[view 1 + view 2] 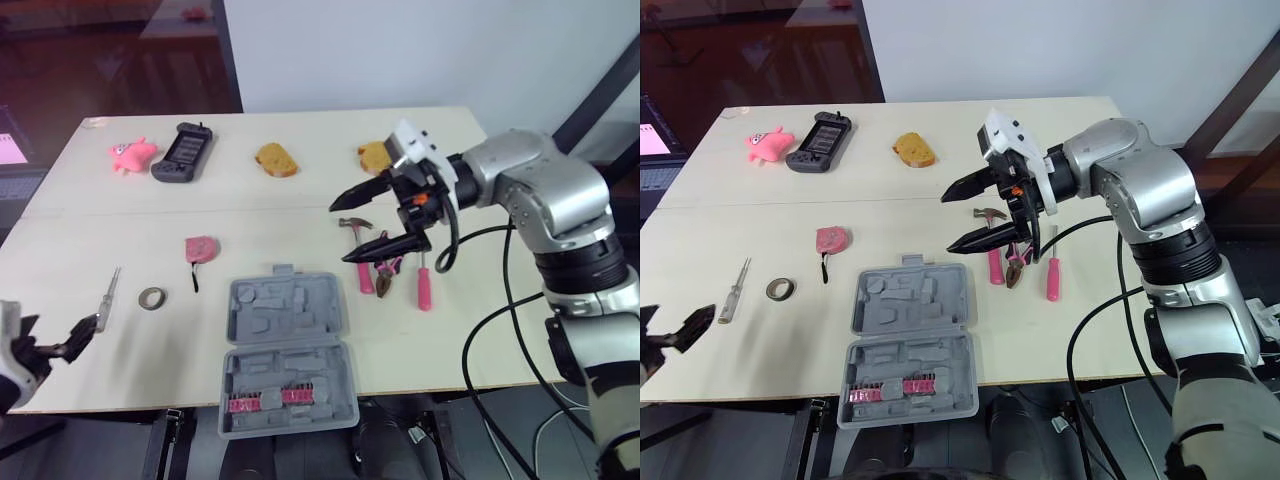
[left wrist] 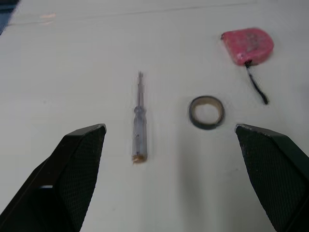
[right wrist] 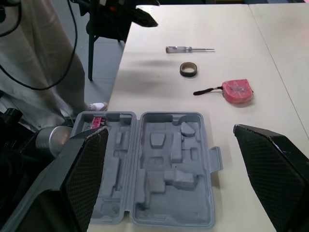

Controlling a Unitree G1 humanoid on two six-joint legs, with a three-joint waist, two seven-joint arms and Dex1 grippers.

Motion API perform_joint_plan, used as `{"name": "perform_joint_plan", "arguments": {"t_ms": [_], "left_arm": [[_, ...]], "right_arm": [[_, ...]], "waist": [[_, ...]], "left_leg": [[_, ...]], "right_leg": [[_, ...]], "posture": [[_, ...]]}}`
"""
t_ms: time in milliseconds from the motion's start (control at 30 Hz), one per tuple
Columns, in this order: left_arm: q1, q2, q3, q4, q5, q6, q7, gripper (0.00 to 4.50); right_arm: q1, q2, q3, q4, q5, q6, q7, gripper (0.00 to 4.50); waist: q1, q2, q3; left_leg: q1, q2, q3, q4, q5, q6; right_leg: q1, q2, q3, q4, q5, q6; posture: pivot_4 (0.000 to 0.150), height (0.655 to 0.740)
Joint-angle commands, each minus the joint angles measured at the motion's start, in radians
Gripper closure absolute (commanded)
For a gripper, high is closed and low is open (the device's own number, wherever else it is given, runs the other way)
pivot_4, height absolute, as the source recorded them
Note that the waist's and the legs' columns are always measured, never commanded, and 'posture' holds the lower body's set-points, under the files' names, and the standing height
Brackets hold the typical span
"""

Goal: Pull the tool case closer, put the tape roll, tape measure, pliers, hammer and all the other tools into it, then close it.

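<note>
Left eye view: table is taking up most of the frame. The tool case is lying open and flat at lower centre, near the table's front edge, with moulded slots empty apart from a pink bit strip in the nearer half. The right gripper is reaching in from the right at mid-frame, fingers spread wide and gripping nothing, hovering over the hammer head. The left gripper is sitting at the lower left corner, also spread wide and empty; in the left wrist view the clear tester screwdriver and tape roll are lying on the table ahead of its fingers. The hammer, pliers and pink-handled screwdriver are lying side by side, just right of the case's upper half. The tape measure is sitting left of centre, above and left of the case, strap trailing down. Along the top of the frame a black handheld console, a pink toy and two bread pieces are lying well apart from the tools.
</note>
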Motion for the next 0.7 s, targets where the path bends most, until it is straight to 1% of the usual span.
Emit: {"name": "perform_joint_plan", "arguments": {"t_ms": [33,67,133,200,333,433,633,700], "left_arm": [[-0.044,0.049,-0.085,0.042,0.006,0.001,-0.032,0.0],[-0.076,0.071,-0.121,0.08,0.019,0.007,-0.035,0.0],[-0.191,0.138,-0.253,0.195,0.061,0.03,-0.053,0.0],[-0.274,0.171,-0.328,0.274,0.09,0.044,-0.048,0.0],[-0.436,0.188,-0.441,0.405,0.123,0.099,-0.034,0.0],[-0.533,0.187,-0.52,0.465,0.156,0.132,-0.025,0.0],[-0.603,0.185,-0.572,0.512,0.182,0.167,-0.024,0.0],[-0.611,0.18,-0.58,0.506,0.185,0.189,-0.015,0.51]], "right_arm": [[-0.005,-0.013,-0.045,-0.066,0.04,0.052,-0.02,0.1],[-0.006,-0.017,-0.049,-0.079,0.059,0.085,-0.022,0.1],[-0.002,-0.039,-0.061,-0.11,0.092,0.146,-0.026,0.1],[0.002,-0.051,-0.069,-0.128,0.106,0.175,-0.038,0.1],[0.03,-0.082,-0.096,-0.174,0.128,0.219,-0.075,0.1],[0.065,-0.119,-0.113,-0.215,0.143,0.251,-0.098,0.1],[0.079,-0.134,-0.131,-0.243,0.169,0.28,-0.137,0.1],[0.081,-0.141,-0.131,-0.246,0.171,0.281,-0.145,0.0]], "waist": [[-0.001,0.0,0.0],[-0.001,0.0,0.0],[0.009,0.0,0.0],[0.008,0.0,0.0],[0.002,0.0,0.0],[0.002,0.0,0.0],[-0.002,0.0,0.0],[-0.001,0.0,0.0]], "left_leg": [[0.0,0.0,0.0,0.0,0.0,0.0],[0.0,0.0,0.0,0.0,0.0,0.0],[0.0,0.0,0.0,0.0,0.0,0.0],[0.0,0.0,-0.001,0.0,0.0,0.0],[-0.001,0.0,-0.001,0.0,0.0,0.0],[-0.001,0.0,-0.001,-0.001,0.0,0.0],[0.0,0.0,-0.002,-0.001,0.0,0.0],[-0.001,0.0,-0.002,-0.001,0.0,0.0]], "right_leg": [[0.0,0.0,0.0,0.0,0.0,0.001],[0.0,0.0,0.0,0.0,0.001,0.001],[0.0,0.0,0.0,0.001,0.001,0.001],[-0.001,0.001,0.0,0.0,0.001,-0.001],[0.0,0.0,0.0,0.0,0.002,0.002],[-0.001,0.002,-0.001,0.001,0.003,0.003],[-0.001,0.002,0.0,0.001,0.003,0.003],[-0.001,0.002,0.0,0.001,0.003,0.003]], "posture": [[0.15,0.7238],[0.15,0.7238],[0.15,0.7238],[0.15,0.7238],[0.15,0.7238],[0.15,0.7238],[0.15,0.7238],[0.15,0.7238]]}}
